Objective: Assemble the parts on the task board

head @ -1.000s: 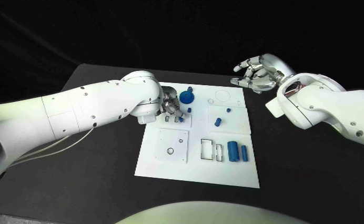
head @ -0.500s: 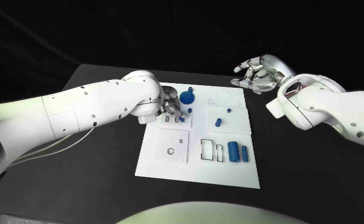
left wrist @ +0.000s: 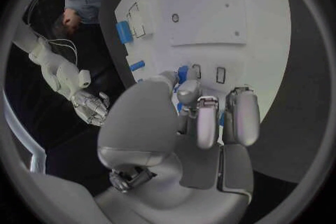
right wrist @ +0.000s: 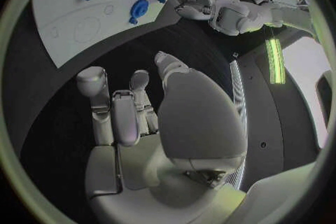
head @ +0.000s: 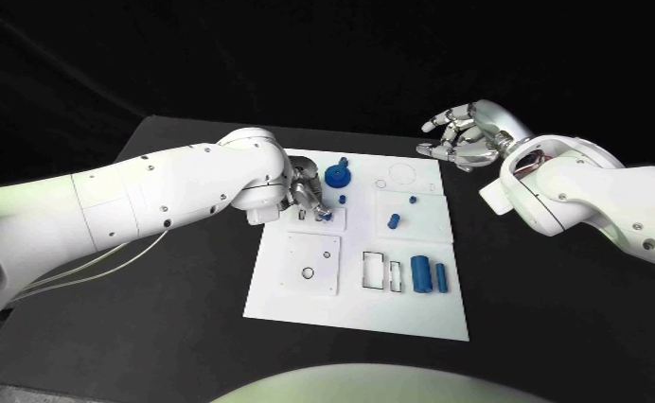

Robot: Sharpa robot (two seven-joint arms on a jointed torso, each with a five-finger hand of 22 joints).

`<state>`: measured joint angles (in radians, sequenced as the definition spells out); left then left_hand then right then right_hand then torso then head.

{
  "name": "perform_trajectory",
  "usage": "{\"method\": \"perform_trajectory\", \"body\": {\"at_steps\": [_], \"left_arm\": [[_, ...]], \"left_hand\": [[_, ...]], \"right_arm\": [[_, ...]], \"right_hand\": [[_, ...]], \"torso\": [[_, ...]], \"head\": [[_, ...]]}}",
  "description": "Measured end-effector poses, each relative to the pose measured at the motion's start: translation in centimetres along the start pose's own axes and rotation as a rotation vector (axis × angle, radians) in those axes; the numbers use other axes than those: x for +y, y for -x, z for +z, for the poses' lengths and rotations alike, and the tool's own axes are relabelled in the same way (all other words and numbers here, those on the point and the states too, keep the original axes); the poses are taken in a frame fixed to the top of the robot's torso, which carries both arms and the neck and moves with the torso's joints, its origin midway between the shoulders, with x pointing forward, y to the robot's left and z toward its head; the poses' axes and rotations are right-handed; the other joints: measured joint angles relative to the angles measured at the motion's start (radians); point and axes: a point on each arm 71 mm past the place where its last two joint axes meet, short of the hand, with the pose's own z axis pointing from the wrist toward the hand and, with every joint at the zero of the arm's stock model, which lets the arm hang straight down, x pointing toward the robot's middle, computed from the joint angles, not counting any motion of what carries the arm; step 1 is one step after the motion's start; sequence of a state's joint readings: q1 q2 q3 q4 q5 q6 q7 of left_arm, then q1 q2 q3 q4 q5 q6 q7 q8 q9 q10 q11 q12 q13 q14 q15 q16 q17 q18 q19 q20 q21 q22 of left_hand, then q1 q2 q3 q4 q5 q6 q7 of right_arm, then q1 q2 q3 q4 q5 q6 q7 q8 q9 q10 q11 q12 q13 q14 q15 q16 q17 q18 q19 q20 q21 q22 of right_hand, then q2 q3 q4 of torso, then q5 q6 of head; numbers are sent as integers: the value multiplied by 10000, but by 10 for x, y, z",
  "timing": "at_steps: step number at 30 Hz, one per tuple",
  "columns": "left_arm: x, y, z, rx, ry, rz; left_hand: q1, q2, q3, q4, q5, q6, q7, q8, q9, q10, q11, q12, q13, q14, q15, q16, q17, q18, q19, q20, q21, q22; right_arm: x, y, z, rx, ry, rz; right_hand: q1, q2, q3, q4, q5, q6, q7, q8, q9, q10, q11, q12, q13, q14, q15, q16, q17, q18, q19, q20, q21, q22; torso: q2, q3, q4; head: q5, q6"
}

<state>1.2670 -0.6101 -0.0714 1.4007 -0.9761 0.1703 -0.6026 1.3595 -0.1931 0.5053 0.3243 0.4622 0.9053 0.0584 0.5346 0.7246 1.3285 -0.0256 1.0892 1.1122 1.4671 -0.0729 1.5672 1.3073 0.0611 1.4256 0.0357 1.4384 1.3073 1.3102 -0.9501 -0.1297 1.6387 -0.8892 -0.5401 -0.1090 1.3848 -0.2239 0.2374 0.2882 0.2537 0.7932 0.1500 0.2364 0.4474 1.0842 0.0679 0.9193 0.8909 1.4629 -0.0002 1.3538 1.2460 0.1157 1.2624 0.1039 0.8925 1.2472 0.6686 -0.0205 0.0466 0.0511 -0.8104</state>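
From the head camera, I judge the job well short of done. On the board [head: 358,318] several blue pieces lie loose: two cylinders [head: 429,273] side by side near the edge closest to me, a short peg [head: 392,220] mid-board, a small stud [head: 411,200], and a round gear-like piece [head: 336,174] at the far side. Empty outlined slots sit next to the cylinders, so plenty is left to seat. My left hand [head: 309,197] is down over the board's far left part, fingertips just beside a small blue piece [head: 325,216] by two little slots; I cannot tell from here whether it is pinched or only touched. My right hand [head: 462,141] hangs off the board past its far right corner, well apart from every piece.

From the left wrist camera, the left hand [left wrist: 203,117] has its fingers curled down toward the board, with blue [left wrist: 182,74] showing between and just ahead of the fingertips, near the two slots. That looks to me like a hold on the piece, but the contact is hidden, so I cannot tell.

From the right wrist camera, the right hand [right wrist: 133,112] is loosely curled, fingers apart, holding nothing, over bare black table [right wrist: 105,56]. The gear-like piece [right wrist: 139,9] lies well ahead of its fingertips.
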Motion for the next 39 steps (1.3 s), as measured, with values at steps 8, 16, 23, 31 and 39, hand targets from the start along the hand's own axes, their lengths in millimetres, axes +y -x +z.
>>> {"method": "perform_trajectory", "body": {"at_steps": [8, 16, 23, 31, 39], "left_arm": [[4, 0, -2, 63, 32, -197], [7, 1, -3, 17, 25, -414], [10, 2, -4, -139, 15, -655], [9, 3, -6, -484, -136, -825], [8, 1, -6, -865, -192, -609]], "left_hand": [[-1527, -339, 1178, -623, 155, -47, -67, 222, 834, 66, 23, 29, 186, -1, -1, 0, 5, -1, 39, 39, -26, 0], [-1757, -361, 1305, -982, 418, -18, -96, 273, 833, 159, 4, 85, 224, -1, -1, 0, 8, -1, 38, 39, -26, 8], [-1861, -361, 1110, -1177, 612, 123, -122, 459, 925, 326, -9, 214, 325, -1, -1, 0, 7, -1, 75, 3, -26, 7], [-1958, -377, 1002, -1285, 998, 214, -107, 654, 1068, 587, -31, 557, 641, -1, -1, 0, 6, 0, 221, 1, 43, 6], [-1996, -415, 1001, -1286, 1104, 290, -109, 714, 1098, 657, -30, 661, 728, -1, -1, 0, 5, -160, 255, -33, 91, 5]], "right_arm": [[-1, 0, 0, 1, -24, 15], [-1, 0, 0, -1, -36, 22], [-2, 0, 0, -11, -50, 24], [-3, 1, 0, -23, -69, 24], [-4, 2, 0, -41, -88, 23]], "right_hand": [[0, 0, 0, 0, 0, 0, 0, -1, -1, 0, 0, 0, 0, 0, 0, 0, 0, 0, 0, 0, 0, 0], [0, 0, 0, 0, 0, 0, 0, -1, -2, 0, 0, 0, 0, 0, 0, 0, -13, 0, 0, 0, 0, 0], [0, 0, 0, 0, 0, 0, 0, 38, -2, 0, 0, 0, -32, 0, 0, -40, -23, -1, -37, -37, -47, -12], [0, 0, 0, 0, 0, -31, 31, 36, -3, 0, 0, 0, -59, 0, 0, -40, -33, 0, -37, -37, -47, -23], [0, 0, 0, 0, -1, -32, 32, 74, -4, 0, 0, 0, -74, 0, 0, -40, -33, -1, -37, -37, -97, -35]], "torso": [[3, 2, 0], [3, -3, 8], [3, -5, 8], [4, -12, 12], [3, -17, 14]], "head": [[12, 14], [35, 12], [45, -10], [41, -35], [63, -74]]}}
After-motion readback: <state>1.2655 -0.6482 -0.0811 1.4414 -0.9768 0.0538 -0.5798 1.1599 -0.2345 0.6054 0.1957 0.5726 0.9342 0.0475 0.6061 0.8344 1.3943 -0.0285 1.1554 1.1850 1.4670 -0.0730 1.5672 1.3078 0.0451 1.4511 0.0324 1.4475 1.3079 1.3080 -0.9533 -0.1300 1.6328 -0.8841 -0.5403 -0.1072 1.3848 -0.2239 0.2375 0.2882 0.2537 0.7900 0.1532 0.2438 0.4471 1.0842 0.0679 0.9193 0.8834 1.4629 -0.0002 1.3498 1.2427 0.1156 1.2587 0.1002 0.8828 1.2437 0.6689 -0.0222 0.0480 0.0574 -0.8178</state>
